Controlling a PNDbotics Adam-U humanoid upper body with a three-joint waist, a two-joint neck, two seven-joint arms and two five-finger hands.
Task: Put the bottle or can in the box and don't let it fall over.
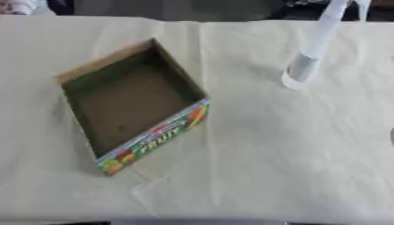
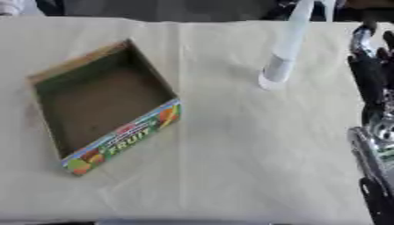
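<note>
A cream cloth covers the table (image 1: 292,167). On its left side sits the open cardboard box (image 1: 131,105), brown inside, with a bright fruit-print front wall. The bottle (image 2: 283,52), pale and slim with a grey band near its base, stands upright well to the right of the box; its top is cut off. The right hand (image 2: 369,66) shows at the right edge, fingers unclear.

A creased cream cloth (image 1: 292,145) covers the whole table.
</note>
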